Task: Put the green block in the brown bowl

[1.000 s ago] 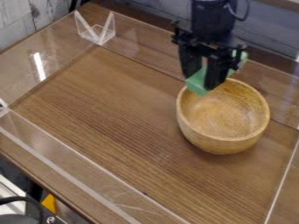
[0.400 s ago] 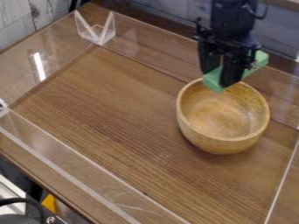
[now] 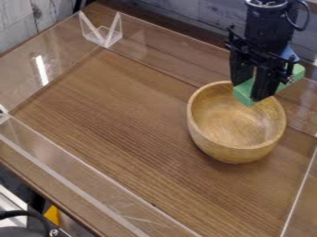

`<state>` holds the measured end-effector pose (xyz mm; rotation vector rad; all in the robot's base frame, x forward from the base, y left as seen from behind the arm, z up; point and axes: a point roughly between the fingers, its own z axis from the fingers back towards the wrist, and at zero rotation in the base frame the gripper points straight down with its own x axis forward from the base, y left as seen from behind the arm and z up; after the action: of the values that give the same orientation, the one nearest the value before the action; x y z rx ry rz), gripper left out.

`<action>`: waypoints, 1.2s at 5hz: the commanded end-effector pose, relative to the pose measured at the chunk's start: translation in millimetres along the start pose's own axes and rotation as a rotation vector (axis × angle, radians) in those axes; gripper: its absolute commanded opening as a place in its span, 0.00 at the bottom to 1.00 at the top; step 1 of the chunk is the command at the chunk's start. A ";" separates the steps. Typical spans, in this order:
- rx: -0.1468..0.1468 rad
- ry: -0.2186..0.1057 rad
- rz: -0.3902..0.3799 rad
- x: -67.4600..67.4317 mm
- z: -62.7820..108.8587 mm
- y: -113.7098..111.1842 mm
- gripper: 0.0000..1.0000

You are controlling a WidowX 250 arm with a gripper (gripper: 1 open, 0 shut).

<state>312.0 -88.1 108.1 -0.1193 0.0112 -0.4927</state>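
A light-brown wooden bowl (image 3: 235, 122) sits on the right side of the wooden table. Above its far right rim hangs my black gripper (image 3: 260, 81), pointing straight down. Its two fingers are shut on the bright green block (image 3: 257, 91), which lies roughly flat between them, its left end over the inside of the bowl near the rim. The block's middle part is hidden by the fingers, and a green edge shows at the gripper's right side.
Low clear acrylic walls (image 3: 50, 56) ring the table top. A small clear stand (image 3: 102, 31) rests at the back left corner. The wooden surface (image 3: 111, 120) stretches left and forward of the bowl.
The gripper has carried the green block to the right, from the bowl's left far rim to over its right far rim. The bowl has not moved.
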 end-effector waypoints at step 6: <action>0.005 -0.014 -0.011 -0.3 -10.2 -18.9 1.00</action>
<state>299.2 -101.9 80.4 -0.1192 0.0601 -0.4886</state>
